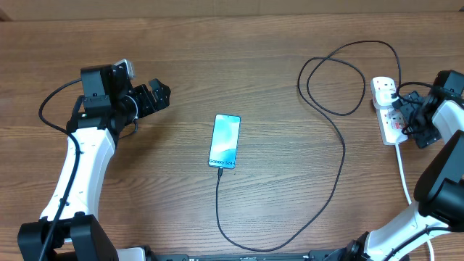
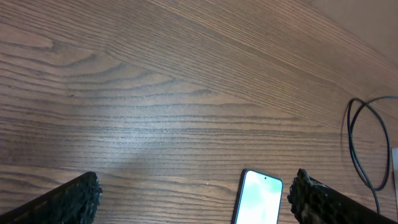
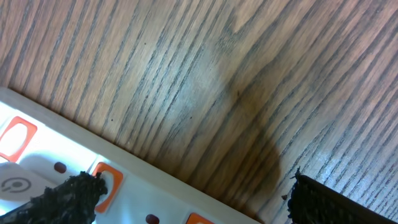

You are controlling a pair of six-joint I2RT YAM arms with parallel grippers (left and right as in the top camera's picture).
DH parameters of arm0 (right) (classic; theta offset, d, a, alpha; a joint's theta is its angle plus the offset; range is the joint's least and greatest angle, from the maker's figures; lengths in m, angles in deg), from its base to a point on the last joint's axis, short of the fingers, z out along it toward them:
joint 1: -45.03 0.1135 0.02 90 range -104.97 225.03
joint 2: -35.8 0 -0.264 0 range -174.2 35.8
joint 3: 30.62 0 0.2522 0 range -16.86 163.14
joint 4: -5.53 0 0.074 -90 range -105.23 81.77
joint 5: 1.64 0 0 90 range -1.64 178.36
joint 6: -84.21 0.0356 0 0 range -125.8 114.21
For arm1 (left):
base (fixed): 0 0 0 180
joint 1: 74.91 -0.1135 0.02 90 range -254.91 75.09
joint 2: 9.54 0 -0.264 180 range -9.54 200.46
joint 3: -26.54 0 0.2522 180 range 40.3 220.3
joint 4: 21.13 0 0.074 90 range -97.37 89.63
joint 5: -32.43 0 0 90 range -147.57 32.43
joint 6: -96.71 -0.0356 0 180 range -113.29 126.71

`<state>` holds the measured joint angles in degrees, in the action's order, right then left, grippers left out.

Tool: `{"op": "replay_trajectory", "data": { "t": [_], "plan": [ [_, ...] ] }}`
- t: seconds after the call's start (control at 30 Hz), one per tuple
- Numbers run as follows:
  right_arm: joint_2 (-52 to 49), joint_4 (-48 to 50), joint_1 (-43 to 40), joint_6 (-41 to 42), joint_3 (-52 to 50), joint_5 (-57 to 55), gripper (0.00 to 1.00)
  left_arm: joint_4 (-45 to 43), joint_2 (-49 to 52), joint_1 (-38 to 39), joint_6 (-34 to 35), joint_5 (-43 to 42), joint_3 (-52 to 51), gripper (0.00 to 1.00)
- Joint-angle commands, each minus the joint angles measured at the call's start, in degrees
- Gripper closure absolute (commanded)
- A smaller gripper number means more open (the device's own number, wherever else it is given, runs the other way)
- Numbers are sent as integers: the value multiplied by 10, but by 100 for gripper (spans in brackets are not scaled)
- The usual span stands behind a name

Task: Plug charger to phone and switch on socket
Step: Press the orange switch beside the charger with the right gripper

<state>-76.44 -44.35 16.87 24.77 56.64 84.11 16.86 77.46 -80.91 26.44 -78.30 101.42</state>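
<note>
The phone [image 1: 225,141] lies mid-table with its light blue screen up, and its top end shows in the left wrist view [image 2: 260,198]. The thin black charger cable [image 1: 330,156] runs from the phone's near end, loops right and back to a white plug [image 1: 394,93] in the white socket strip [image 1: 386,109]. My left gripper [image 1: 154,96] is open and empty, well left of the phone. My right gripper [image 1: 404,119] is open, low over the socket [image 3: 134,168]. Its left fingertip [image 3: 81,190] is at a red switch [image 3: 107,180].
The socket's white cord [image 1: 403,168] runs toward the near right edge beside my right arm. A black cable loop [image 2: 367,149] lies at the right edge of the left wrist view. The phone and its cable lie on the wooden table [image 1: 239,65] between the arms.
</note>
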Motion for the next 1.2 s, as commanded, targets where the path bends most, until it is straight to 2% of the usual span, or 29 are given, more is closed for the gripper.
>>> {"op": "replay_trajectory", "data": {
  "t": [0.0, 0.43, 0.6, 0.77, 0.93, 1.17],
  "plan": [
    [-12, -22, 12, -41, -16, 49, 0, -1, -9, 0, 0, 4, 2, 0],
    [-11, -39, 12, -41, -15, 50, 0, 0, -9, 0, 0, 4, 2, 1],
    [-2, -85, 2, -41, 11, 43, 0, 0, -9, 0, 0, 4, 2, 0],
    [35, -134, -8, -71, 52, 44, 0, 0, -9, 0, 0, 4, 2, 1],
    [58, -125, -5, -149, 57, 75, 0, 0, -9, 0, 0, 4, 2, 1],
    [57, -107, -1, -183, 55, 74, 0, 0, -9, 0, 0, 4, 2, 0]
  ]
}}
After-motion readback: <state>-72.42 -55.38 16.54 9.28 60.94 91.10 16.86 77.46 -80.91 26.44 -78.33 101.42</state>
